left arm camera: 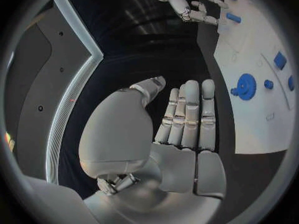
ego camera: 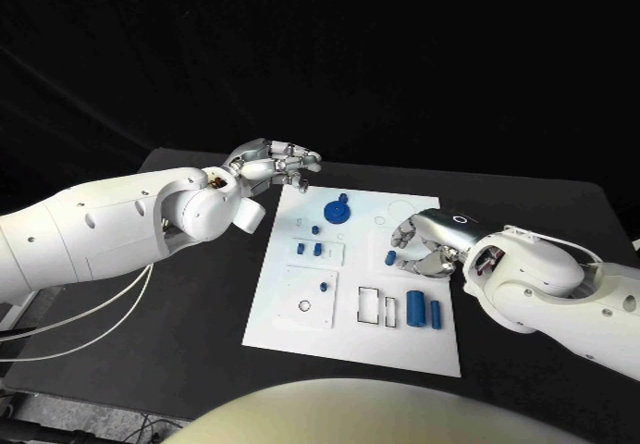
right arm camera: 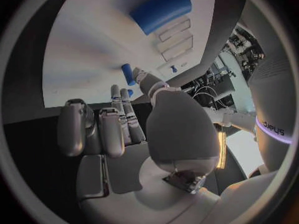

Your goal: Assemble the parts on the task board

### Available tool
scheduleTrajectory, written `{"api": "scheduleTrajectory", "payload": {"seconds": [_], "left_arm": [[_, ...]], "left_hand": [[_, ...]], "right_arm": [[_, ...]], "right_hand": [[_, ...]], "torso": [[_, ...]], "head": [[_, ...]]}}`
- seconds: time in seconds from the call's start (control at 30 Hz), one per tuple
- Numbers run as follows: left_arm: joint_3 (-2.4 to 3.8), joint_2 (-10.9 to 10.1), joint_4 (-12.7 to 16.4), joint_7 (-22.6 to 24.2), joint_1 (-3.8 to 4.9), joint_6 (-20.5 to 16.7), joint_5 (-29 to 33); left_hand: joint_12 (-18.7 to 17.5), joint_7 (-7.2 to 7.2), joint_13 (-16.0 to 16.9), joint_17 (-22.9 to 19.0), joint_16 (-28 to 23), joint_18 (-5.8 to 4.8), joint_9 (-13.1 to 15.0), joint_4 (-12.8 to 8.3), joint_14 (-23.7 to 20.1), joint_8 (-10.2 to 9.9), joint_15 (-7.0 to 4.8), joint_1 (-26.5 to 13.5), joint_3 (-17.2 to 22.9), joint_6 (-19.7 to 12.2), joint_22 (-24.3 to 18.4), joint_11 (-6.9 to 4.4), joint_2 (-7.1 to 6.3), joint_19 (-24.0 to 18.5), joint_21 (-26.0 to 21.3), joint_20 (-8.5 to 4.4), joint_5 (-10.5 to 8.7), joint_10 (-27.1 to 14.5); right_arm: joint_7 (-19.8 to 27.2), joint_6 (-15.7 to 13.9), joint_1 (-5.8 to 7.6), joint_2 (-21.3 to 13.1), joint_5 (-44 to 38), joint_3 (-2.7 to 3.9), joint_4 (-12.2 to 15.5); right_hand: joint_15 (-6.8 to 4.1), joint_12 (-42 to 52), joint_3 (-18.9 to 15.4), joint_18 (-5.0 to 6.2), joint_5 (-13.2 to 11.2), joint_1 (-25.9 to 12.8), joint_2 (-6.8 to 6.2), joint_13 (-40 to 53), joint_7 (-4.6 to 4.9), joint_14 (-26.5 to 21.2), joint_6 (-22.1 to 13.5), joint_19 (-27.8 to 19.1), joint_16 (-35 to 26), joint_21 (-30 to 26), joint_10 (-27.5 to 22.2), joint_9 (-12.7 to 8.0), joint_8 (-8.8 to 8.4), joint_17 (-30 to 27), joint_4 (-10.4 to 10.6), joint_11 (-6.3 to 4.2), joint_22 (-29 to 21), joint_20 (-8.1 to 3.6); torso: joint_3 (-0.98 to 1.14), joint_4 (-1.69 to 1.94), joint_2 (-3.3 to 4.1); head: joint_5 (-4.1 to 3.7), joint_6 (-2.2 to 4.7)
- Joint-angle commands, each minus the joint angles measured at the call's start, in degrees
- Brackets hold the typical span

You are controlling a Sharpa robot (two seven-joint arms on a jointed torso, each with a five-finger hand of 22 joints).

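The right hand (ego camera: pixel 424 248) hovers over the task board (ego camera: pixel 350 326), fingers curled, seemingly empty, near a small blue part (ego camera: pixel 388 258); it should pinch squarely. The left hand (ego camera: pixel 274 165) waits with fingers apart, empty, at the far-left corner.

task board (ego camera: pixel 400 342): white | parts (ego camera: pixel 338 211): blue | table (ego camera: pixel 200 305): black | hands (ego camera: pixel 276 164): silver

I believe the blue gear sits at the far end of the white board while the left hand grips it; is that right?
Not quite. The blue gear does sit at the far end of the white board, but the left hand is not gripping it. The head view shows that hand off the board's far left corner, apart from the gear, and the left wrist view shows its fingers holding nothing.
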Motion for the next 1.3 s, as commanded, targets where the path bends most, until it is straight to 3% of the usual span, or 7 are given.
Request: {"api": "scheduleTrajectory", "payload": {"seconds": [0.03, 0.43, 0.9, 1.0, 1.03, 1.1, 1.3], "left_arm": [[0.02, 0.04, 0.08, 0.21, 0.03, 0.92, 0.02], [0.02, -0.03, 0.2, 0.15, 0.04, 1.01, 0.02], [0.02, -0.2, 0.32, 0.09, 0.04, 1.08, 0.02], [0.02, -0.22, 0.34, 0.08, 0.04, 1.08, 0.02], [0.02, -0.23, 0.35, 0.07, 0.04, 1.08, 0.02], [0.02, -0.24, 0.35, 0.07, 0.04, 1.07, 0.02], [0.02, -0.21, 0.33, 0.06, 0.04, 1.1, 0.02]], "left_hand": [[0.29, 0.07, -0.08, -0.07, -0.3, 0.97, 0.07, -0.31, -0.34, 0.22, 0.05, -0.42, -0.15, -0.25, -0.07, -0.03, 0.11, -0.12, -0.2, 0.18, -0.2, -0.37], [0.29, 0.07, -0.08, -0.07, -0.3, 0.97, 0.07, -0.31, -0.34, 0.22, 0.05, -0.42, -0.15, -0.25, -0.07, -0.03, 0.11, -0.12, -0.2, 0.18, -0.2, -0.37], [0.29, 0.07, -0.08, -0.07, -0.3, 0.97, 0.07, -0.31, -0.34, 0.22, 0.05, -0.42, -0.15, -0.25, -0.07, -0.03, 0.11, -0.12, -0.2, 0.18, -0.2, -0.37], [0.29, 0.07, -0.08, -0.07, -0.3, 0.97, 0.07, -0.31, -0.34, 0.22, 0.05, -0.42, -0.15, -0.25, -0.07, -0.03, 0.11, -0.12, -0.2, 0.18, -0.2, -0.37], [0.29, 0.07, -0.08, -0.07, -0.3, 0.97, 0.07, -0.31, -0.34, 0.22, 0.05, -0.42, -0.15, -0.25, -0.07, -0.03, 0.11, -0.12, -0.2, 0.18, -0.2, -0.37], [0.29, 0.07, -0.08, -0.07, -0.3, 0.97, 0.07, -0.31, -0.34, 0.22, 0.05, -0.42, -0.15, -0.25, -0.07, -0.03, 0.11, -0.12, -0.2, 0.18, -0.2, -0.37], [0.39, 0.07, -0.08, -0.12, -0.31, 0.98, 0.11, -0.31, -0.34, 0.29, 0.05, -0.43, -0.14, -0.26, -0.11, -0.03, 0.2, -0.06, -0.34, 0.2, -0.26, -0.39]], "right_arm": [[0.48, 2.07, -0.22, 0.53, 0.11, -0.06, -0.39], [0.7, 0.77, -1.05, 2.86, 0.34, -0.22, -2.12], [-0.34, -0.18, -1.46, 4.18, 0.21, -0.25, -3.49], [-0.56, -0.52, -1.51, 4.25, -0.04, -0.25, -3.58], [-0.63, -0.83, -1.53, 4.26, -0.13, -0.25, -3.59], [-0.77, -1.7, -1.57, 4.26, -0.29, -0.26, -3.57], [-1.19, -4.51, -1.64, 3.94, -0.98, -0.26, -3.02]], "right_hand": [[-0.11, 0.36, 1.16, 0.71, -0.07, 0.54, 0.06, -0.08, 0.02, 2.09, 0.56, 0.61, 0.42, 0.52, 0.92, -0.25, -0.02, 0.26, 0.12, -0.14, 10.53, -0.06], [-0.61, -0.25, 8.11, 0.19, -0.72, -0.43, -0.3, -0.74, 0.09, 2.17, 2.17, 1.89, 0.54, 2.94, 5.21, -0.98, 0.45, -0.21, 1.17, -0.67, 11.34, -0.6], [-0.81, -0.44, 10.07, 0.09, -0.97, -1.01, -0.52, -0.82, 0.04, 2.16, 3.27, 2.14, 0.52, 3.43, 6.99, -0.66, 1.21, -0.56, 1.63, -0.9, 11.5, -0.79], [-1.33, -0.06, 11.44, 0.01, -1.81, -0.35, 0.05, -0.49, -0.65, 2.19, 4.98, 2.35, 0.6, 3.93, 8.87, 0.15, 2.47, -0.57, 1.35, -1.55, 11.64, -1.15], [-1.53, -0.05, 12.26, -0.03, -3.72, 0.12, 0.41, -0.37, -0.82, 2.21, 5.27, 2.41, 0.64, 4.09, 9.36, 0.44, 2.78, -0.54, 1.09, -1.75, 11.69, -1.36], [-2.01, 0.43, 13.68, -0.11, -5.03, 0.84, 1.59, 0.12, -1.36, 2.24, 6.47, 2.59, 0.68, 4.52, 10.98, 1.3, 3.84, -0.56, 0.76, -2.37, 11.81, -1.75], [-2.68, 0.86, 15.03, -0.19, -5.54, 1.5, 2.52, 0.98, -1.86, 2.26, 7.55, 2.75, 0.66, 4.93, 12.87, 3.22, 5.62, -0.66, -0.3, -3.14, 11.92, -2.43]], "torso": [[-0.06, -0.03, 0.03], [-0.04, -0.01, 0.03], [-0.07, 0.0, 0.01], [-0.05, -0.01, -0.01], [-0.04, -0.02, -0.02], [-0.05, -0.04, -0.04], [-0.04, 0.01, -0.08]], "head": [[0.0, 0.0], [0.01, 0.0], [0.07, 0.0], [0.05, 0.0], [0.04, 0.0], [0.03, 0.0], [0.02, 0.0]]}}
